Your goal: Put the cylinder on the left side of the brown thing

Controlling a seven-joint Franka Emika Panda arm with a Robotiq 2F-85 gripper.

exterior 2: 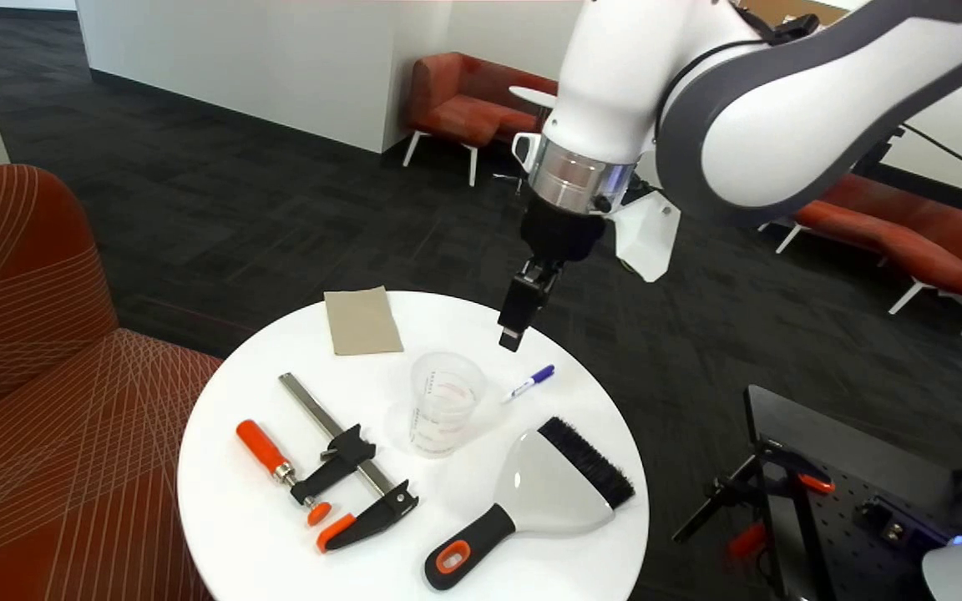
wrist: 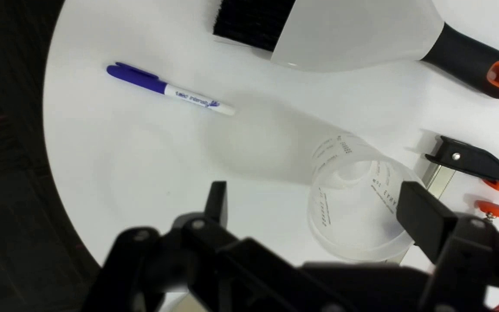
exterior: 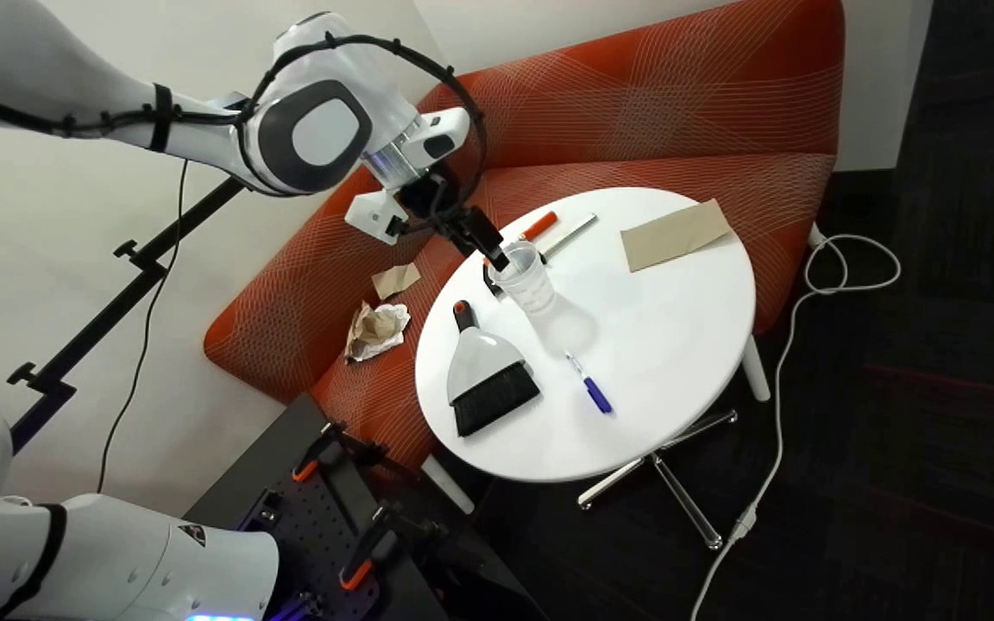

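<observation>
In wrist view alone, tool (wrist: 319, 209) agape.

Found smooth, translucent plastic in the cylinder (exterior 2: 441, 415), below centre in an exterior view; matt, papery surface on the brown thing (exterior 2: 362, 322), left of centre. Noted bare metal along the clamp bar (exterior 2: 311, 406), lower left; glossy plastic on the dustpan (exterior 2: 541, 488), bottom centre.

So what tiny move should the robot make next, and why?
Probably a slight shift toward the wrist view's right, centring the open gripper over the translucent measuring cup before lowering: there, one finger hides part of the cup's rim, while white table shows between the cup and the other finger.
</observation>
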